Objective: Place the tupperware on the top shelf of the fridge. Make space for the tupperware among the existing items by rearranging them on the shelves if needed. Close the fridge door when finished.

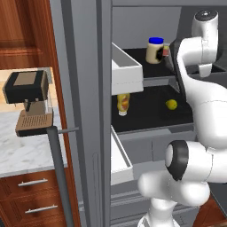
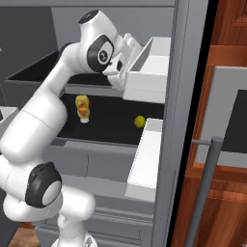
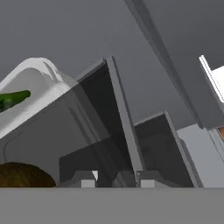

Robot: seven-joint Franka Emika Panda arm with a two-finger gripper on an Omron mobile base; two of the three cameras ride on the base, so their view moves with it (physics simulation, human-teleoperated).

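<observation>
At top shelf (image 1: 155, 71), hand (image 3: 114, 178) grip unclear; tupperware (image 3: 39, 87) cut off, possibly touching.

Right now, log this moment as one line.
fridge: open | tupperware: at pincer | jar: top shelf | bottle, fruit: lower shelf

white jar (image 1: 155, 52) with blue lid, yellow squeeze bottle (image 1: 123, 104), yellow fruit (image 1: 171, 104), black shelves (image 1: 146, 113), white tupperware (image 3: 39, 94) holding a green vegetable (image 3: 13, 99) and brown lump (image 3: 22, 176).
</observation>
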